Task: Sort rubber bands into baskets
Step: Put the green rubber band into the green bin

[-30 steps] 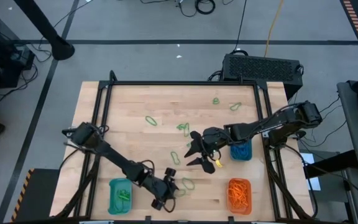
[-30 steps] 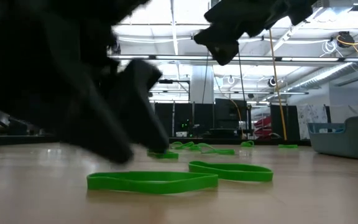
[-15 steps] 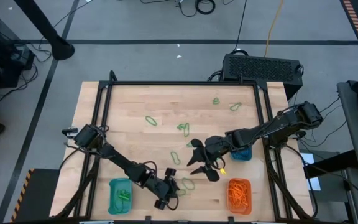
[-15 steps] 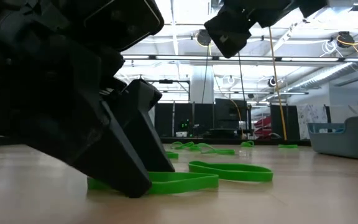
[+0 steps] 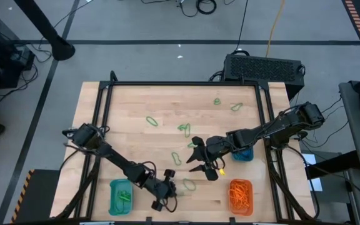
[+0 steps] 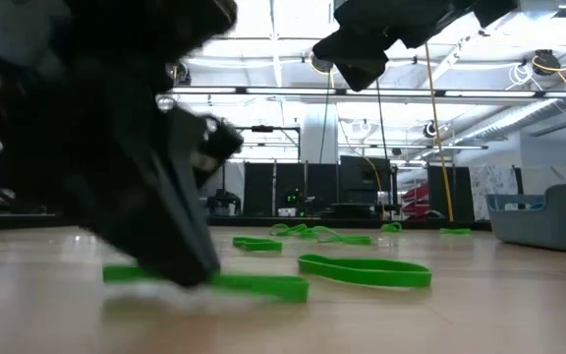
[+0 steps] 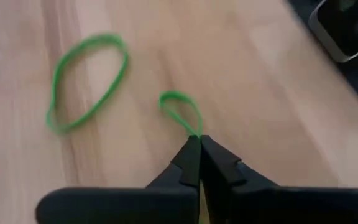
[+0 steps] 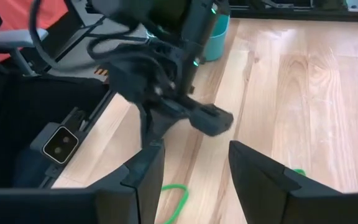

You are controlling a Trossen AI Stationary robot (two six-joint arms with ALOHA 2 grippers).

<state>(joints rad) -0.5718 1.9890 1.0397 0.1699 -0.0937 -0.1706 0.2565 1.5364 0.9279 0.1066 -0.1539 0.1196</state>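
Observation:
My left gripper is down at the table's near middle, shut on a green rubber band. A second green rubber band lies flat just beside it. More green bands are scattered toward the far side. My right gripper hangs open above the table's middle right, with nothing between its fingers. Near the front edge stand a teal basket holding green bands and an orange basket holding orange ones. A blue basket is at the right. My left gripper pinches one end of the green band between its two fingertips. The fingers slant down onto it. The rest of the loop lies on the wood ahead of the fingers, and in the low view the band still lies flat on the table.
A black frame rail borders the tabletop. A dark box sits beyond the far right corner. Bare wood lies between the scattered bands at the table's left and middle.
My left gripper has shut on the end of the green band, squeezing its loop narrow. The band has slid a little along the table with the fingers. My right gripper has drifted slightly toward the near edge and stays open.

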